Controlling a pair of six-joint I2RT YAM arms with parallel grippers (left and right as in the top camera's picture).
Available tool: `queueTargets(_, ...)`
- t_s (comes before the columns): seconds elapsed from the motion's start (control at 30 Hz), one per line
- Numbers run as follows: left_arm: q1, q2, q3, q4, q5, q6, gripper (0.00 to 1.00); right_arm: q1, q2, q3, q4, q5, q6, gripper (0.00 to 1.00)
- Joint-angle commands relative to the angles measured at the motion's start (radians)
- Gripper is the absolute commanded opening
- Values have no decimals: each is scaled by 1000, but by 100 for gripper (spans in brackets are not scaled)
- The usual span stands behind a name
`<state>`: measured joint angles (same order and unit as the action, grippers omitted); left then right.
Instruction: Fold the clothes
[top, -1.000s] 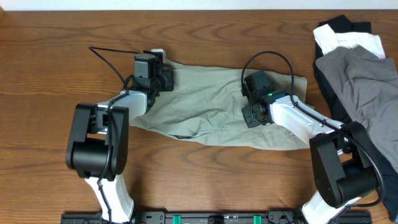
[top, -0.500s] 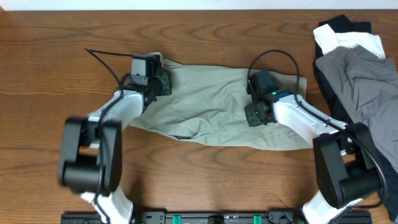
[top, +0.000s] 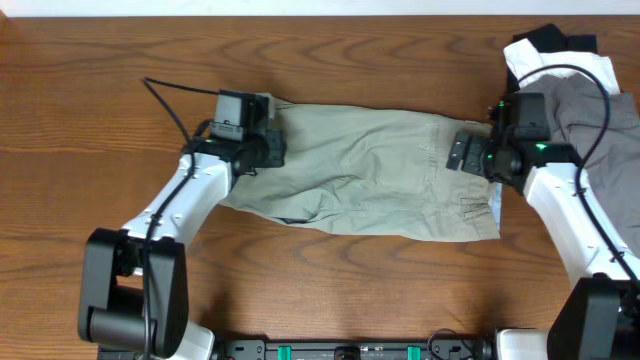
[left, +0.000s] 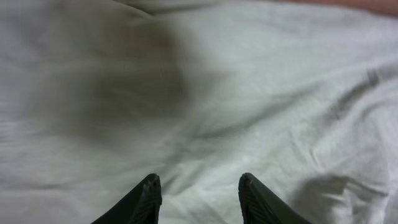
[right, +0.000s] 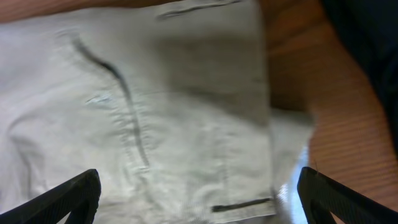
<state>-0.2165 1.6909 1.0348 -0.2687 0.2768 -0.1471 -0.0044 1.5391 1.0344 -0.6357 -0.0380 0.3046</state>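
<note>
The clothes, a pair of light khaki-green shorts (top: 370, 170), lie spread nearly flat across the middle of the table, with wrinkles near the lower left. My left gripper (top: 272, 148) hovers over their left end. In the left wrist view its fingertips (left: 149, 190) stand apart above the fabric (left: 249, 93) with nothing pinched between them. My right gripper (top: 462, 153) is over the right end, near the waistband. In the right wrist view it (right: 199, 186) is wide open above the cloth (right: 186, 112), holding nothing.
A slate-grey garment (top: 585, 115) lies piled on white (top: 565, 68) and black (top: 550, 40) garments at the back right, close to my right arm. A thin black cable (top: 170, 100) trails from the left arm. Bare wood (right: 336, 137) shows beside the shorts' right edge.
My right gripper moved right from the shorts' middle to their right end and opened wide; the right part now lies flat. The left gripper stayed at the left end and opened somewhat.
</note>
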Motion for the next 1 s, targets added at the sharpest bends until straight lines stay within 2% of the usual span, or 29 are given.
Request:
queueTargets(0.0, -26, 47, 3, -3, 18, 65, 43, -64, 21, -11, 0, -27, 32, 99)
queueTargets(0.37, -30, 202, 3, -1, 19, 60, 43, -88, 150, -11, 210, -89, -88, 97)
queueTargets(0.57, -30, 204, 3, -3, 18, 60, 43, -88, 254, -11, 344, -267, -168, 89)
queueTargets(0.63, -30, 204, 3, -3, 18, 60, 43, -89, 284, -11, 374, -316, -175, 80)
queueTargets(0.67, -30, 204, 3, -3, 18, 60, 43, -89, 297, -11, 384, -334, -182, 71)
queueTargets(0.77, -30, 204, 3, -3, 18, 60, 43, -88, 305, -11, 385, -334, -188, 31)
queueTargets(0.8, -30, 204, 3, -3, 18, 60, 43, -90, 296, -9, 378, -334, -187, 13)
queueTargets(0.83, -30, 204, 3, -4, 18, 60, 43, -94, 282, -6, 367, -334, -187, 1)
queueTargets(0.97, -30, 204, 3, -4, 18, 60, 43, -116, 148, 13, 270, -328, -154, 1)
